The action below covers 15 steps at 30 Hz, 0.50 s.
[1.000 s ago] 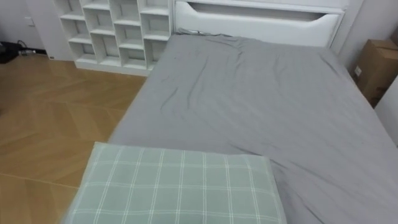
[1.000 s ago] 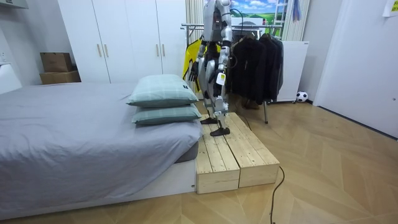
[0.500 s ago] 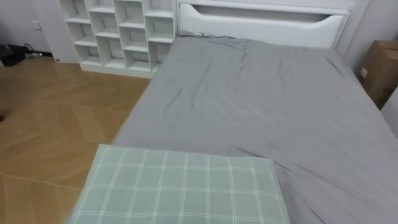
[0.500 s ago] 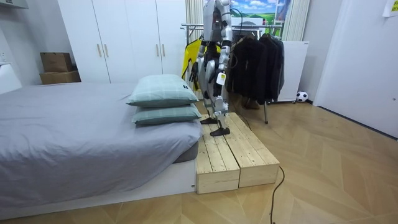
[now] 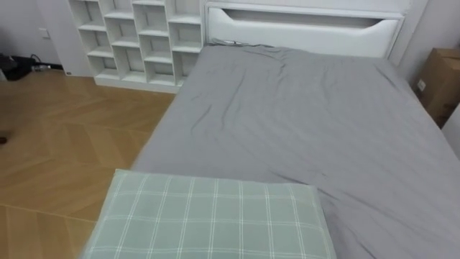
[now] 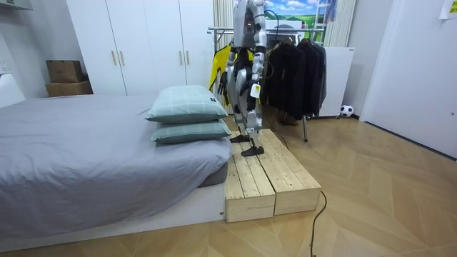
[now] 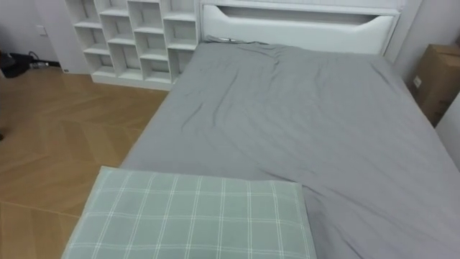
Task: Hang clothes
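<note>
Clothes (image 6: 296, 68): found on rack (image 6: 305, 127) already, spotted none on bed (image 5: 309, 122), judged hanging near done (left hand (image 6: 252, 93), right hand (image 6: 224, 84) low, both empty, right fingers open, left fingers impossible to tell).

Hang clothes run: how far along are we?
Done: dark clothes hang on the rack, a yellow garment beside them. In hand: nothing; left hand and right hand hang low, the right open, the left's fingers too small to read. Left: likely fetching more; the bed it faces holds just two pillows.

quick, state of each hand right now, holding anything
left hand: holding nothing, but open or closed cannot be told, too far off in the room view.
right hand: open, holding nothing.
</note>
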{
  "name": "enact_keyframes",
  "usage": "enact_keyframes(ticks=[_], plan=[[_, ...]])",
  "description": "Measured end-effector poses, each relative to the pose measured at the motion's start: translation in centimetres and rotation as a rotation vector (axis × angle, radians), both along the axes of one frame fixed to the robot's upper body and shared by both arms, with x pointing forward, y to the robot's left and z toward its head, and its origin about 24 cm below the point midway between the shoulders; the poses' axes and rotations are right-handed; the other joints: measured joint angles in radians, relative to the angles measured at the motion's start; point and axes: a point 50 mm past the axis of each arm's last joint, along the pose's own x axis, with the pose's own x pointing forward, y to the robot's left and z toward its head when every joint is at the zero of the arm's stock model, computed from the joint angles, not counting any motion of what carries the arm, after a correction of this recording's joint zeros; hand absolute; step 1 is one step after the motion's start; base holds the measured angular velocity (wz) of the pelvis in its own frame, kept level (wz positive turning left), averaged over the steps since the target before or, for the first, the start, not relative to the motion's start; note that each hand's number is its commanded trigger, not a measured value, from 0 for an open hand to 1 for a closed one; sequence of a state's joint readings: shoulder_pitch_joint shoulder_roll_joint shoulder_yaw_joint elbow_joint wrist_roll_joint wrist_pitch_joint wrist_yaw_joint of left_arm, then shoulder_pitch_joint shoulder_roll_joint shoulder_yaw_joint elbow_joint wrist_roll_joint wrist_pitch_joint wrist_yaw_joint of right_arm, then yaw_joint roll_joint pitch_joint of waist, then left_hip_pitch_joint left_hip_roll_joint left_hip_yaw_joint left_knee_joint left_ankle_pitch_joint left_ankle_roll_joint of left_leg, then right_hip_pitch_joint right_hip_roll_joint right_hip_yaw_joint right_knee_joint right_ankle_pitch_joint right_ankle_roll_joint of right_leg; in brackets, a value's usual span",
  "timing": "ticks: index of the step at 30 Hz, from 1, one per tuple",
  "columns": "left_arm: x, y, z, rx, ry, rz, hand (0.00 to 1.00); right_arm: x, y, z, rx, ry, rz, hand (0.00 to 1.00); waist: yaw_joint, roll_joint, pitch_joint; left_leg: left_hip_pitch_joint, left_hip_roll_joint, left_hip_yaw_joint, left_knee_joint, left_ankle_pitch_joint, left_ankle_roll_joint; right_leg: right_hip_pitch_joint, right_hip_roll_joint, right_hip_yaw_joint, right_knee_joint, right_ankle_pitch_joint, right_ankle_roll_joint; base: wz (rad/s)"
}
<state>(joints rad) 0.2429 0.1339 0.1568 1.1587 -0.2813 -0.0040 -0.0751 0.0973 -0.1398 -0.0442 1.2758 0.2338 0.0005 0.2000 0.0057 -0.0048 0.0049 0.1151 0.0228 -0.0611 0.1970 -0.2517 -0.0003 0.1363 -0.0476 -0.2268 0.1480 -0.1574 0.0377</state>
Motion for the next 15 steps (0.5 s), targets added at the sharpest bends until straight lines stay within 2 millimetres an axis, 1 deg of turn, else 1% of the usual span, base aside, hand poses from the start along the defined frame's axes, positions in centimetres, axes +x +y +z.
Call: enact_keyframes(ticks=[4,9,15], plan=[[-0.12,-0.02,-0.03,-0.005,0.012,0.002,0.0,-0.05,0.01,-0.01,0.002,0.005,-0.001,0.0,0.0,0.0,-0.0003,0.0,0.0,0.0,-0.001,0.0,0.0,0.001,0.0,-0.002,-0.003,0.0,0.0,0.0],[-0.16,-0.04,-0.05,-0.011,0.021,0.01,0.0,-0.17,0.04,-0.04,0.006,0.019,-0.004,0.0,0.0,-0.001,-0.0026,0.0,0.0,0.0,-0.001,0.0,0.0,0.006,0.002,-0.001,-0.012,0.0,0.0,0.0],[0.11,-0.06,-0.06,-0.012,0.016,0.006,0.0,-0.19,0.05,-0.05,0.006,0.021,-0.006,0.0,0.001,0.002,-0.0046,0.0,0.0,-0.001,-0.001,0.0,0.0,0.006,0.004,0.01,-0.01,0.0,0.0,0.0]])
